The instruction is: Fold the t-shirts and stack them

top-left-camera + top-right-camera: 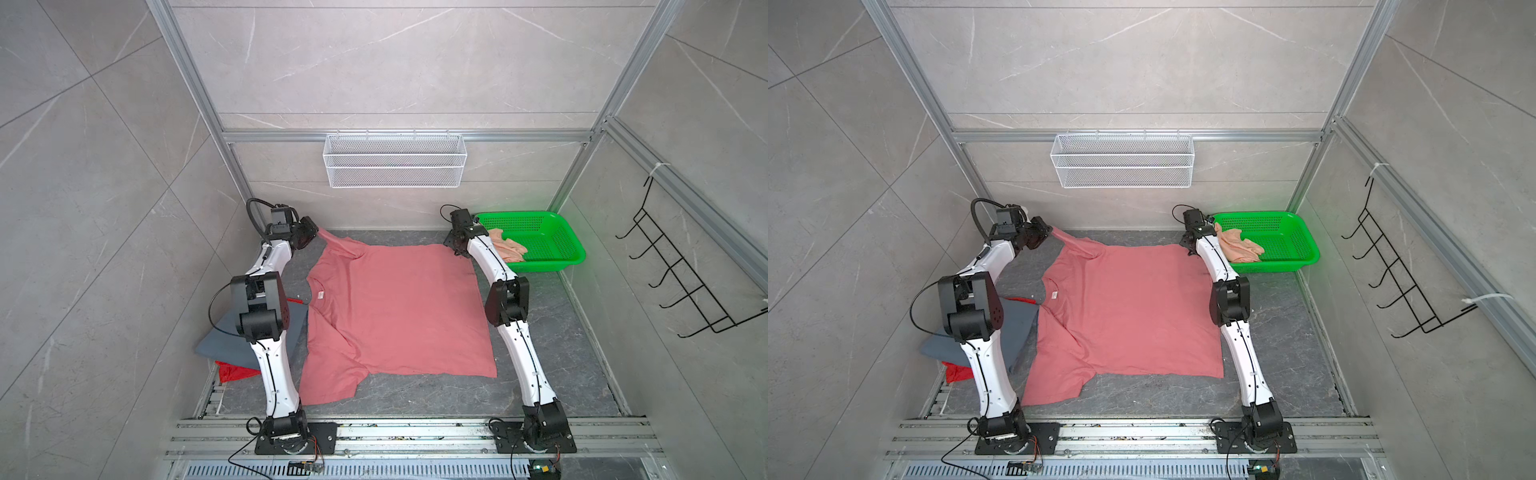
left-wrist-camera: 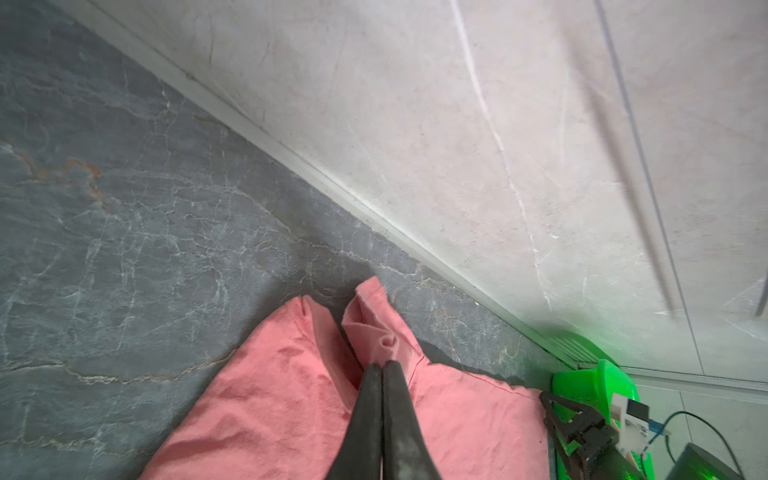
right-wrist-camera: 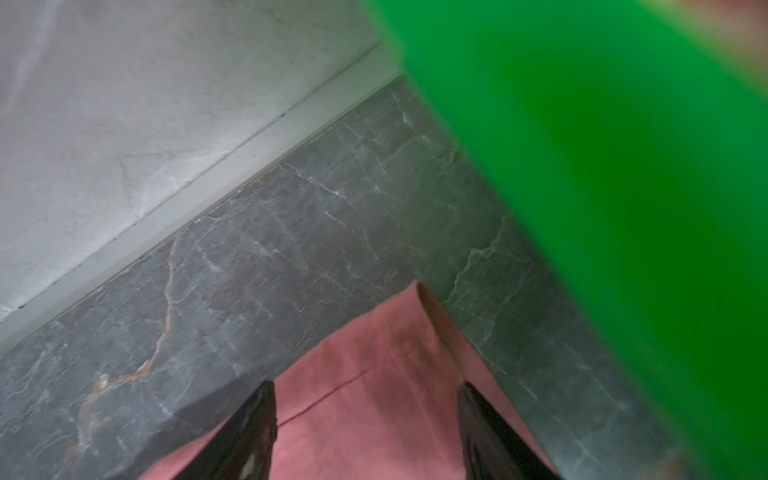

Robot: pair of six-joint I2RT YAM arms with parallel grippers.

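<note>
Coral t-shirt [image 1: 395, 307] has its sleeve pinched in left hand [image 2: 382, 365].

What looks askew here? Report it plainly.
The coral pink t-shirt lies flat except its far sleeve, which is bunched up in the shut left gripper. The pale peach t-shirt sits crumpled and unfolded in the green basket.

Robot lab cell, aluminium frame [image 1: 274, 136]
</note>
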